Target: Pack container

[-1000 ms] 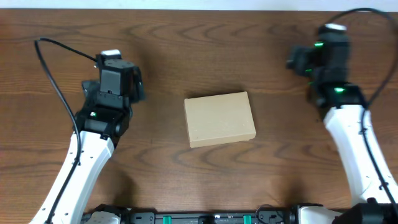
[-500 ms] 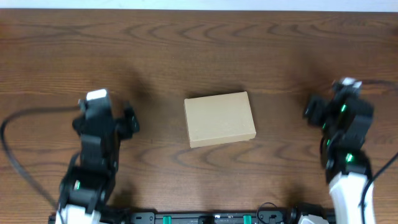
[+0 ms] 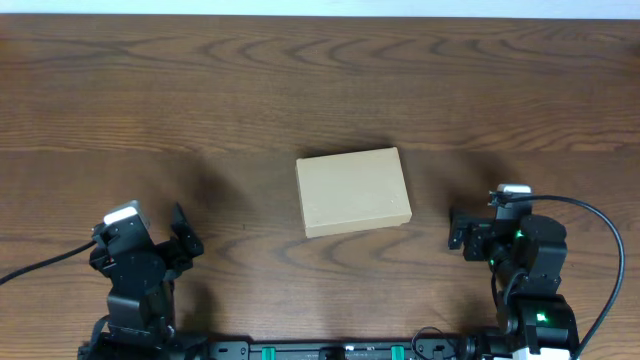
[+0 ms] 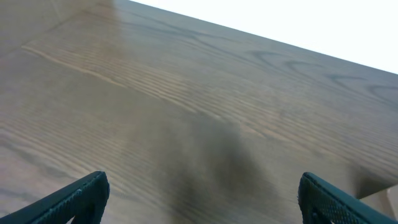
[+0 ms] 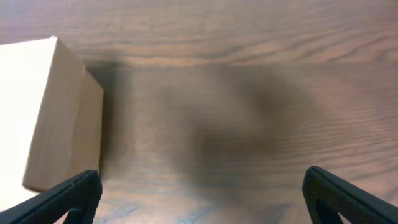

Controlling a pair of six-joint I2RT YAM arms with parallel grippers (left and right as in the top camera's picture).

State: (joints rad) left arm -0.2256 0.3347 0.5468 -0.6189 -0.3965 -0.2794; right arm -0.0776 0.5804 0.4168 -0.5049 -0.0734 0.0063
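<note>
The cardboard box lies flat on the wooden table, lid down. The left gripper sits well apart to the box's left, fingers spread wide, holding nothing. The right gripper sits near the box's right side, fingers spread wide, holding nothing.

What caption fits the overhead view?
Closed cardboard box on wood table; left gripper and right gripper open, flanking it near the front edge, touching nothing.
</note>
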